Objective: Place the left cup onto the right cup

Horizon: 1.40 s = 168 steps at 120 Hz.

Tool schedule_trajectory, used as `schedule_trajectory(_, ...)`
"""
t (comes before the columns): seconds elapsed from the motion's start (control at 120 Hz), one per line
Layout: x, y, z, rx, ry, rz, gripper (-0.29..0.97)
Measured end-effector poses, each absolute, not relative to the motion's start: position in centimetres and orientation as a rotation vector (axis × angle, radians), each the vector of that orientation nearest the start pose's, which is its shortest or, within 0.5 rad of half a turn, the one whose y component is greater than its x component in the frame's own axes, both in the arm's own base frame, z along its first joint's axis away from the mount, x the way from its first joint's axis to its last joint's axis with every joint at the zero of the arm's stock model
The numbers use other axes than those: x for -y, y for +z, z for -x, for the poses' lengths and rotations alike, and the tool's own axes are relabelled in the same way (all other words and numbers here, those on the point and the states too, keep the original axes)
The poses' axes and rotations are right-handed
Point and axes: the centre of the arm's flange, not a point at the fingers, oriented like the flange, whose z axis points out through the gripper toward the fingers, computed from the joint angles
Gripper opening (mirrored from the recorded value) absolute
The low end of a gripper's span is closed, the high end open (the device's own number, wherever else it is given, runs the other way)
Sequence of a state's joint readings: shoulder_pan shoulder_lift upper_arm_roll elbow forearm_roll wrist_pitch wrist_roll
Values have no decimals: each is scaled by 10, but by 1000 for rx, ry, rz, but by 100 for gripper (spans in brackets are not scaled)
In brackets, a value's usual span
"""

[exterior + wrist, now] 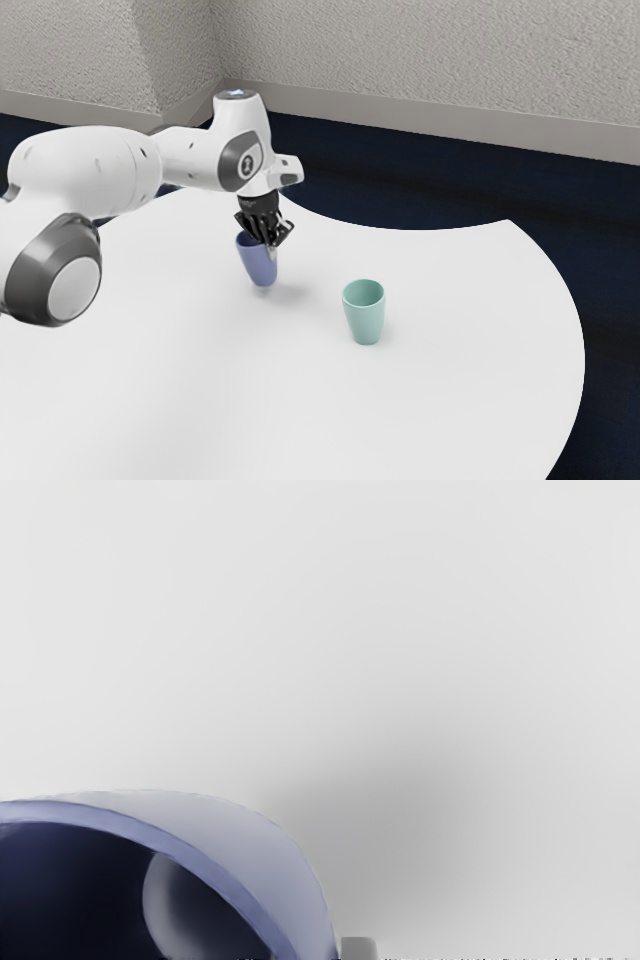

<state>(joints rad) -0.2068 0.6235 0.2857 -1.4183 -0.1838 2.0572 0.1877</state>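
Wrist view first: right under my hand sits the blue cup (250, 850), its pale outer wall and rim curving around a dark inside. Beyond the blue cup I see bare white table (320, 630), with a soft grey shadow lying beside the cup's wall.

Exterior view, starting closest to the camera: the table (300, 420) spreads wide and white with a curved edge. The arm (120, 175) comes in from the exterior view's left, its big grey-capped joint nearest the lens, and reaches across to the blue cup (257, 265). The green cup (362, 312) stands upright on the table, to the exterior view's right of the blue cup and a little nearer the camera, near it but not touching.

The gripper (266, 236) points down onto the blue cup's rim, and its black jaws are pinched on the rim wall, so I read them as clamped on the blue cup. That cup leans, its mouth tipped away from the green cup. I cannot tell whether its base touches the table.

Farther behind the blue cup lies dark blue floor (450, 190), then a grey wall (450, 60).
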Motion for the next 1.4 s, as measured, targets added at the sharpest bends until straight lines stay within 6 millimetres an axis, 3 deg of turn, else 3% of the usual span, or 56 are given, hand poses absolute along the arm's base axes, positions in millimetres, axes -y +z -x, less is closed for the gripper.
schedule_trajectory(0.175, -3, 372, -714, -143, -76, 3149, -10)
schedule_trajectory(0.442, 20, 405, -701, -214, -27, 3185, -10)
schedule_trajectory(0.85, 86, 480, -665, -443, -29, 3160, -10)
schedule_trajectory(1.083, 110, 494, -660, -517, -35, 3128, -10)
schedule_trajectory(1.4, 153, 495, -655, -615, -39, 3121, -10)
